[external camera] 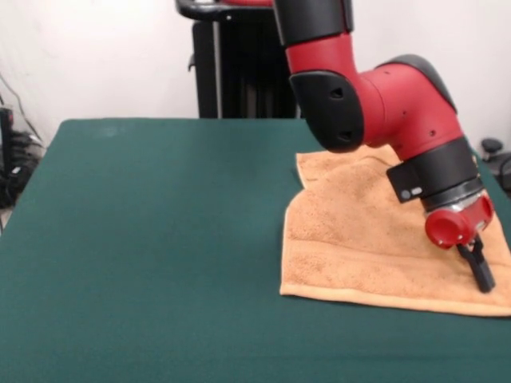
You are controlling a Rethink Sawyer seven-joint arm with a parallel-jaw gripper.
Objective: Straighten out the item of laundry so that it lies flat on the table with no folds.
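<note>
1 towel (359, 239) lies under the tool (479, 267).

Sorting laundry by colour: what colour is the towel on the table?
Orange-tan, plain terry; the towel shows best in the front view.

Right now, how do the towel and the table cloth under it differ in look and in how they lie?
The towel is orange-tan with a looped terry pile; the table cover is dark green and smooth, like felt. The towel is small and sits toward one side, running off the picture's edge; the table is far larger. The towel has a fold at its far corner, while the table cover lies flat. Both are soft fabric surfaces.
</note>
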